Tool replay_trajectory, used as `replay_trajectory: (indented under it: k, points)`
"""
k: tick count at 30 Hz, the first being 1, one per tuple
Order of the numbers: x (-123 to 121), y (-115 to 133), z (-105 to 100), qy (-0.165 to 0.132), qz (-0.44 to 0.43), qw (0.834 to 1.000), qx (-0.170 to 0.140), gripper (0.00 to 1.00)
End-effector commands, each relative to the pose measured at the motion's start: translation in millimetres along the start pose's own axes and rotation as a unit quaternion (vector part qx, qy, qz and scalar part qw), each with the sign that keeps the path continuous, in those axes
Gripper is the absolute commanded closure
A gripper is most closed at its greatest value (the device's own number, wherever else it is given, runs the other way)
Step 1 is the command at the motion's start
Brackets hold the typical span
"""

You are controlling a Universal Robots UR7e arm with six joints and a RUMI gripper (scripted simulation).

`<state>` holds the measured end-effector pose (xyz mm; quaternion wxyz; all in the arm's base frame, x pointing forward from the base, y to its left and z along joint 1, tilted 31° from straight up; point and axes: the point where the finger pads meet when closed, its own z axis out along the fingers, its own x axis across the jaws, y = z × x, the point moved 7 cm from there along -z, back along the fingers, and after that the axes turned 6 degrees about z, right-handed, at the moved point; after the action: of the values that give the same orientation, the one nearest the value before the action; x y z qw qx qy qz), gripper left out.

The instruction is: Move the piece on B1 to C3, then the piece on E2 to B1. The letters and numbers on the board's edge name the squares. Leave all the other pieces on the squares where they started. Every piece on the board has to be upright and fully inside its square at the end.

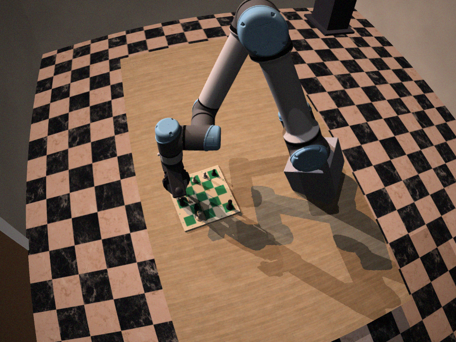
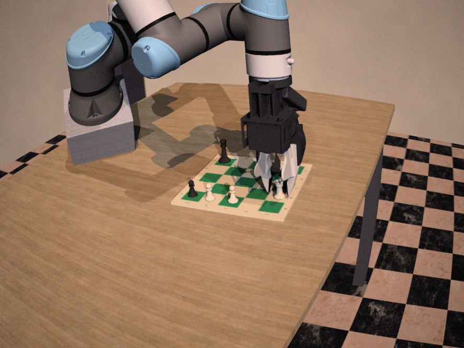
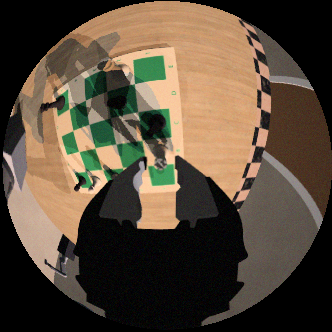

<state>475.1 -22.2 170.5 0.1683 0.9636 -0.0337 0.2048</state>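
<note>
The small green-and-cream chessboard (image 1: 206,196) lies on the wooden table. A white rook (image 2: 278,188) stands near the board's right corner, one square in from it along the edge. My gripper (image 2: 276,186) is lowered over it with one finger on each side, partly open and not clamped. In the wrist view the rook's top (image 3: 160,162) shows between my fingertips. Two black pieces (image 3: 156,121) (image 3: 117,102) stand just beyond it. A black queen (image 2: 223,151), a black pawn (image 2: 192,188) and two white pawns (image 2: 209,192) (image 2: 232,194) stand elsewhere on the board.
The arm's grey base block (image 2: 99,132) stands at the back left of the table. The table's right edge (image 2: 374,157) is close to the board. A dark pillar (image 1: 333,14) stands on the floor behind.
</note>
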Motion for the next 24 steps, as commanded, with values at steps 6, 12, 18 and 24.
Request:
replay_trajectory:
  k: [6, 12, 18, 24]
  points:
    - [0.3, 0.0, -0.4, 0.001, 0.000, 1.000, 0.000, 0.78]
    - [0.3, 0.0, -0.4, 0.001, 0.000, 1.000, 0.000, 1.00]
    - [0.3, 0.0, -0.4, 0.001, 0.000, 1.000, 0.000, 1.00]
    - [0.3, 0.0, -0.4, 0.001, 0.000, 1.000, 0.000, 1.00]
